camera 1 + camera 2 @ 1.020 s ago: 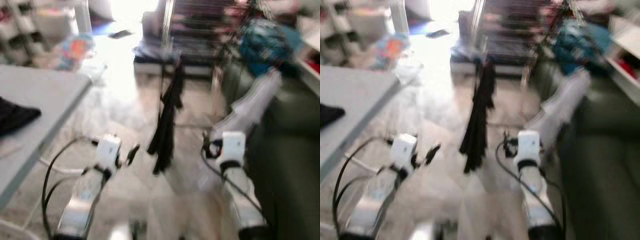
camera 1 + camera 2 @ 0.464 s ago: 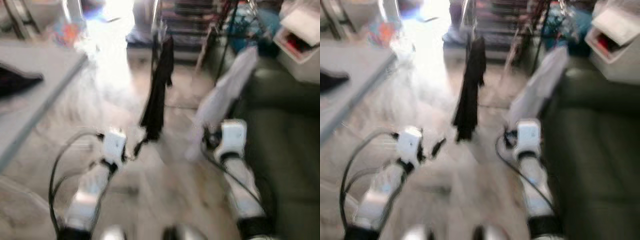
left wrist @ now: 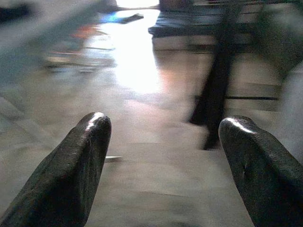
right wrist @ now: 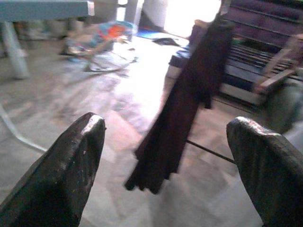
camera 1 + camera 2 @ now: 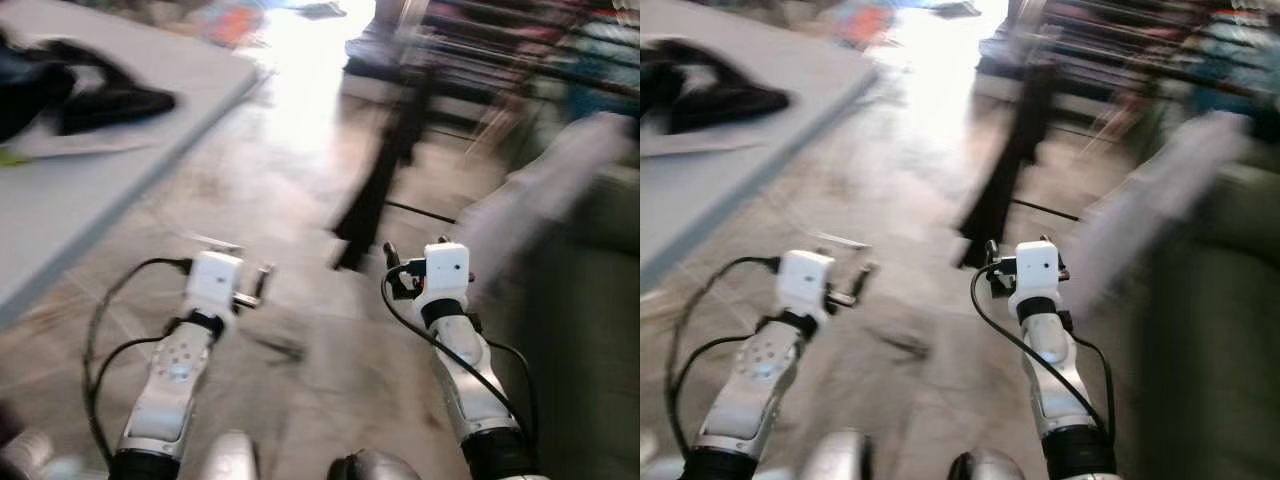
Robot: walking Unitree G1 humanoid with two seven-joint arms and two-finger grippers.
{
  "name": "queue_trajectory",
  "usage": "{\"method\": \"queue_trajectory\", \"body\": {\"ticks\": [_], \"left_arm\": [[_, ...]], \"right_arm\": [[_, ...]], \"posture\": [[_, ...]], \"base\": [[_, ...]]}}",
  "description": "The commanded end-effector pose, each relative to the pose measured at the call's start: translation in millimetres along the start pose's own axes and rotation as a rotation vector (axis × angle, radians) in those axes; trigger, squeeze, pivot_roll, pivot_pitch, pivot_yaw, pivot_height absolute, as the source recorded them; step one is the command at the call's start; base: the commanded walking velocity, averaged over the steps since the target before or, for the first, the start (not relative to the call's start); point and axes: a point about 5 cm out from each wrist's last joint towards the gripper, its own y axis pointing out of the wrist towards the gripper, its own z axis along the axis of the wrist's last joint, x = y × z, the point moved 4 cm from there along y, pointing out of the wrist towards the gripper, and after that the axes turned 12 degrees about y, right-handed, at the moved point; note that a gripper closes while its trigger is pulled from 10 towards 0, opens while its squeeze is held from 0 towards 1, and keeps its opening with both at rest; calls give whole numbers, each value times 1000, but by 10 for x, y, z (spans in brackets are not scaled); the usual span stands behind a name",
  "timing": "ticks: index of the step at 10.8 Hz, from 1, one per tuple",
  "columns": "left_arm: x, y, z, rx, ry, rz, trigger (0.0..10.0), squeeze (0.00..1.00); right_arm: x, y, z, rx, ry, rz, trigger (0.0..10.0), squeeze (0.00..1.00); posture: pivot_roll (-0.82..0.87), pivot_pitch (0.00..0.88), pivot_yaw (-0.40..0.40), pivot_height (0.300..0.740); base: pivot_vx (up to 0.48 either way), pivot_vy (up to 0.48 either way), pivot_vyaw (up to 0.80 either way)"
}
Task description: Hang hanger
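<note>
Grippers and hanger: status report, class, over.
Left gripper and right gripper open, empty. Dark garment hangs ahead; hanger not discernible. View blurred.

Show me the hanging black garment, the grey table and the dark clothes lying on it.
Black garment [image 4: 182, 109], right wrist view, middle of the hanging cloth.
Grey table [image 5: 110, 185], left eye view, bare top near its edge.
Dark clothes [image 5: 95, 100], left eye view, middle of the pile.

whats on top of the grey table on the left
Dark clothes lie in a heap on the grey table, with something pale and flat under their near edge. The view is blurred, so what lies beneath the heap cannot be made out.
</note>
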Motion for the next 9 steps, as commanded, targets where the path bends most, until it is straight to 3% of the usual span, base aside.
{"method": "queue_trajectory", "body": {"ticks": [1, 3, 9], "left_arm": [[-102, 33, 6, -16, 18, 98, 10000, 0], [-225, 28, -18, -40, -8, 191, 10000, 0], [-336, -73, -43, -64, 20, 310, 10000, 0]], "right_arm": [[40, 10, 40, 11, -4, -6, 10000, 0], [19, 23, 46, 13, -4, 5, 10000, 0], [18, 43, 60, 16, -2, 21, 10000, 0]], "posture": [[1, 107, -68, 740], [6, 107, -68, 740], [6, 111, -61, 740]], "base": [[0, 0, 800], [0, 0, 800], [0, 0, 800]]}}
